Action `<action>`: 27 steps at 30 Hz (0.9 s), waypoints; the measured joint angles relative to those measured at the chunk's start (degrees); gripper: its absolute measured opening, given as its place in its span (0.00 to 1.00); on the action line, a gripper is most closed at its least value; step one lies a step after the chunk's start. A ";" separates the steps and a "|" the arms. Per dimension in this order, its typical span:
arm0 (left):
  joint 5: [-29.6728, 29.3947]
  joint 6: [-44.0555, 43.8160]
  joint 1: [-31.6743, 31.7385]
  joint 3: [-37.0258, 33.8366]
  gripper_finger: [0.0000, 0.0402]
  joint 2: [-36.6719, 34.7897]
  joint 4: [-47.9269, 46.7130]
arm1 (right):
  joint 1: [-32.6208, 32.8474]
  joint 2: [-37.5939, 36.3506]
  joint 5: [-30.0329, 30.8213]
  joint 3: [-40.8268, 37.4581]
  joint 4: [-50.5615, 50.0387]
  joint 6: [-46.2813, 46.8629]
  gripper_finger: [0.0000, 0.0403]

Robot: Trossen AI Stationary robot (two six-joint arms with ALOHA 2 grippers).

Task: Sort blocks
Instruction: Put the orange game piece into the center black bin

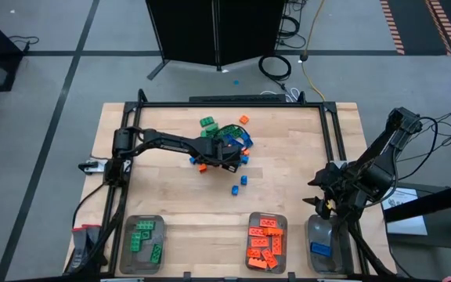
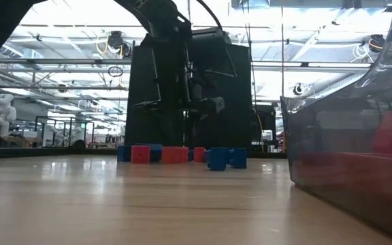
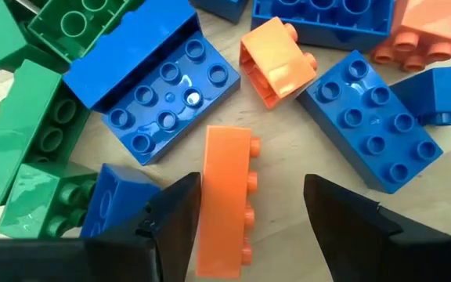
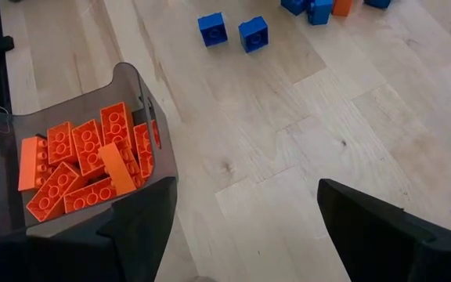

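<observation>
Blocks [image 1: 224,133] lay heaped at the middle of the tabletop [image 1: 288,180], green, orange and blue together, and the left pincer [image 3: 250,205] hung low over the heap's near edge with its fingers parted on either side of a long orange block [image 3: 225,200]. That block lay on its side, studs turned toward one finger, its long axis running straight out between the fingers, so a plain closing looked like all the pick wanted; nothing was gripped yet. Blue and green blocks crowded close beside it and might get nudged. Two small blue blocks [image 4: 239,30] sat apart from the heap, toward the trays. Along the front edge, from left to right, stood the green tray [image 1: 123,252] holding a few green blocks, the orange tray [image 1: 249,235] well filled with orange ones, and the blue tray [image 1: 313,235] with what looked like a single blue block. Above that last tray the right pincer [image 4: 245,215] waited, spread wide and holding nothing, much farther from the heap than the left.
</observation>
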 joint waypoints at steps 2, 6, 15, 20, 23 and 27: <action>0.05 0.26 0.00 0.00 0.55 0.30 0.00 | 0.00 0.00 0.00 0.00 0.00 0.00 0.75; 0.99 1.41 -0.06 0.00 0.47 1.47 -0.03 | 0.00 0.00 0.00 0.00 0.02 0.00 0.75; 0.86 1.87 -0.37 0.00 0.33 2.12 -0.26 | 0.00 0.00 0.00 0.00 0.06 0.00 0.75; 0.77 3.11 -0.37 0.02 0.23 2.12 -0.46 | 0.00 0.00 0.00 0.00 0.07 0.02 0.75; 0.63 3.26 -0.37 0.04 0.20 2.12 -0.44 | 0.00 0.00 0.00 0.00 0.22 0.06 0.75; 0.75 3.25 -0.37 0.04 0.20 2.12 -0.47 | 0.00 0.00 -0.02 0.00 0.22 0.89 0.75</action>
